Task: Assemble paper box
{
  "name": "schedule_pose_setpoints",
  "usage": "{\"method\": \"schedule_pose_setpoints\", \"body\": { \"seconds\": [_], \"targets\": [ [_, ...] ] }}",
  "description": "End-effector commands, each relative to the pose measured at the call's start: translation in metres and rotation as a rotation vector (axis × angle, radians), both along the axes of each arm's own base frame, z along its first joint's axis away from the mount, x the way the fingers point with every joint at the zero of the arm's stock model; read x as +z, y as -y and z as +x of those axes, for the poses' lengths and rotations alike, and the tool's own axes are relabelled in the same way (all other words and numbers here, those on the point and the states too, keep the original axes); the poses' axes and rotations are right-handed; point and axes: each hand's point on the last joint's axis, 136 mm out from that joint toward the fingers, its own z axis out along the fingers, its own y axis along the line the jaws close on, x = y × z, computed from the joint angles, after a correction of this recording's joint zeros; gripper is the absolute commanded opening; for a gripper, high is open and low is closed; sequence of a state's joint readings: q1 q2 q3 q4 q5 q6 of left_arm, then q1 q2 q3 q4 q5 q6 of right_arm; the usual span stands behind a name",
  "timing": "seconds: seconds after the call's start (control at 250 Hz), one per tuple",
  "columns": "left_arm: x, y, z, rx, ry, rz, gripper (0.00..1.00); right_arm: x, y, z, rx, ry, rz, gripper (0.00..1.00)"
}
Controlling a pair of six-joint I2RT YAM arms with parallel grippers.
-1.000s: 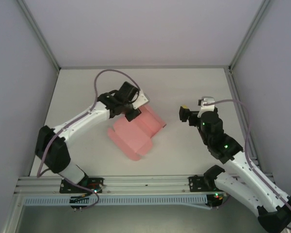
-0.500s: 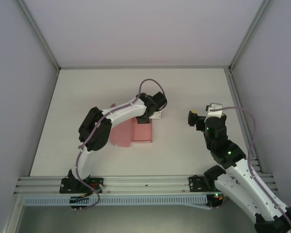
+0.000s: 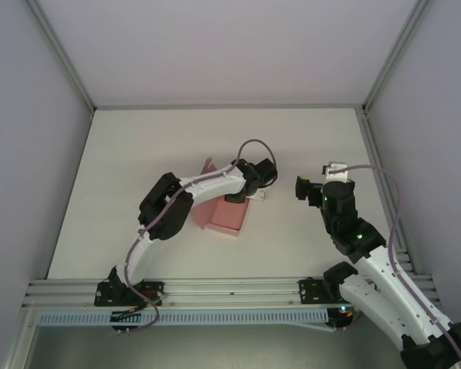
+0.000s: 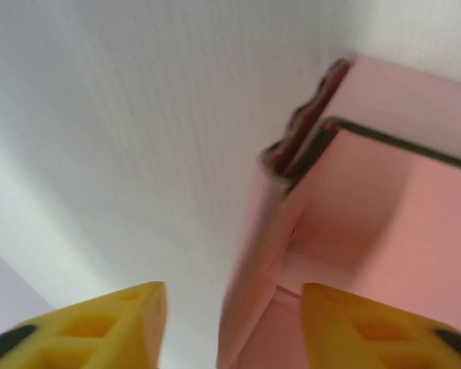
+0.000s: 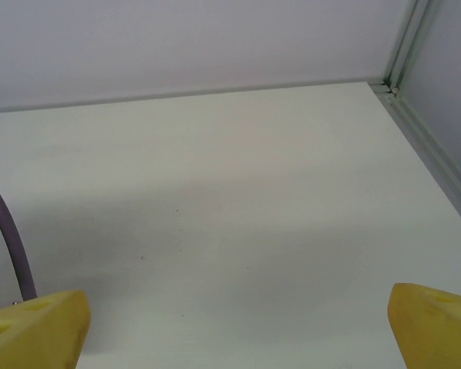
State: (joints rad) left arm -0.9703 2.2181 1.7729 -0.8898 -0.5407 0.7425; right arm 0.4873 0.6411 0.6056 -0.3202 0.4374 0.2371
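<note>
Looking down from above, I count one paper box (image 3: 223, 217), lying about the middle of the tabletop (image 3: 138, 146), a little toward its near edge. My left pincer (image 3: 250, 194) reaches across to the box's far right corner. My right pincer (image 3: 300, 187) hovers apart from it, toward the right edge. Of my two arms the left is much the nearer. My own forearm covers part of the card, so I cannot tell its long axis from here.

Through my left wrist camera, the left pincer (image 4: 234, 327) stands partly open, and one upright wall of the paper box (image 4: 353, 200) rises between my two yellow fingers (image 4: 131, 323), its length running straight away from me. There is a gap between the left finger and the wall. The right finger is just beside the card, and whether it touches I cannot tell. I judge that closing here would pinch the wall across its thickness.

Through my right wrist camera, the right pincer (image 5: 234, 330) is spread wide and holds nothing, the tabletop (image 5: 215, 192) running ahead to its far right corner. One purple cable (image 5: 8, 231) crosses at the left.
</note>
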Motion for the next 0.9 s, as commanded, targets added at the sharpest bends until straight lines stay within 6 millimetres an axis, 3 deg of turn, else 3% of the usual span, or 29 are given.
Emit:
{"method": "schedule_pose_setpoints", "body": {
  "seconds": [0.0,0.116,0.144,0.168,0.18,0.244,0.315,0.363,0.427,0.503,0.639,0.767,0.898],
  "targets": [
    [0.061,0.019,0.002,-0.008,0.04,-0.188,0.56,-0.003,-0.01,0.002,0.053,-0.015,0.017,1.0],
    [0.098,0.027,-0.01,-0.017,0.034,-0.342,0.65,-0.007,-0.029,0.005,0.145,-0.048,0.026,1.0],
    [0.109,0.029,-0.014,-0.018,0.035,-0.391,0.77,-0.008,-0.033,0.007,0.165,-0.057,0.03,1.0],
    [0.118,0.03,-0.014,-0.015,0.048,-0.437,0.97,-0.009,-0.037,0.008,0.184,-0.065,0.031,1.0],
    [0.123,0.03,-0.015,-0.013,0.056,-0.46,0.99,-0.01,-0.04,0.008,0.198,-0.068,0.032,1.0],
    [0.155,0.031,-0.012,0.021,0.131,-0.615,1.0,-0.013,-0.057,0.011,0.279,-0.096,0.042,1.0],
    [0.195,0.019,-0.003,0.145,0.236,-0.848,1.0,-0.018,-0.077,0.017,0.358,-0.137,0.069,1.0],
    [0.223,0.001,0.008,0.292,0.295,-1.054,1.0,-0.024,-0.096,0.02,0.44,-0.173,0.087,1.0],
    [0.244,-0.04,0.021,0.553,0.321,-1.293,1.0,-0.035,-0.119,0.026,0.528,-0.235,0.115,1.0],
    [0.24,-0.093,0.028,0.85,0.265,-1.475,1.0,-0.05,-0.141,0.037,0.582,-0.303,0.133,0.98],
    [0.22,-0.146,0.016,1.019,0.222,-1.567,1.0,-0.081,-0.188,0.047,0.705,-0.411,0.036,0.96],
    [0.2,-0.173,0.002,1.112,0.229,-1.516,1.0,-0.113,-0.222,0.054,0.796,-0.519,-0.094,0.89],
    [0.183,-0.188,-0.005,1.166,0.26,-1.467,1.0,-0.143,-0.236,0.067,0.799,-0.622,-0.158,0.79]
  ]
}}
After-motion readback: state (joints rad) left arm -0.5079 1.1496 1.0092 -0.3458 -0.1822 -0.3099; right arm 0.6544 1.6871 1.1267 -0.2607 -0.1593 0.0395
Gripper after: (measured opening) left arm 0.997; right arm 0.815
